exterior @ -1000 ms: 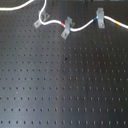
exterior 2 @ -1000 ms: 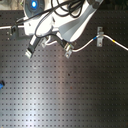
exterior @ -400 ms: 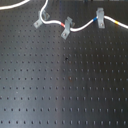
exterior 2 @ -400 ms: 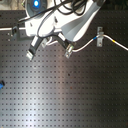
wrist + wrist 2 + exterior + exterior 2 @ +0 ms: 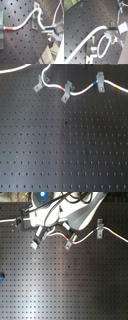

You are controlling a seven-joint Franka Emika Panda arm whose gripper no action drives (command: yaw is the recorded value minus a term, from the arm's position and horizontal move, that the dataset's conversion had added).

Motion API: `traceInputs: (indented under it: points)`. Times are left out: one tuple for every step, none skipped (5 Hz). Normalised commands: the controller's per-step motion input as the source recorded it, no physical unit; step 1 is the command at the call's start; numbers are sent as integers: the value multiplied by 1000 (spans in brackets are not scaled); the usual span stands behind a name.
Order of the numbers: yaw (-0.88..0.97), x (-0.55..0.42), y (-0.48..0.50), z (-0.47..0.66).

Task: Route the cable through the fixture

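Both exterior views looked steeply down on the perforated table [image 5: 65,149], sharing its clips [image 5: 66,91] along the far edge, while both wrist views sat close over that clip row.

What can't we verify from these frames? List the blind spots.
- Pincer: hidden behind the white robot arm in the second exterior view, absent from the first exterior view.
- Long thin white cable with coloured bands: both ends cut off by the first exterior view's edges.
- Left grey metal clip: whether the cable sits inside it is too blurred there.
- Small blue object: cropped at the second exterior view's left edge.
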Motion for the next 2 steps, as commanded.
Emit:
traceInputs:
  points:
    - [0, -145, -304, -300]
    - [134, -138, -60, 109]
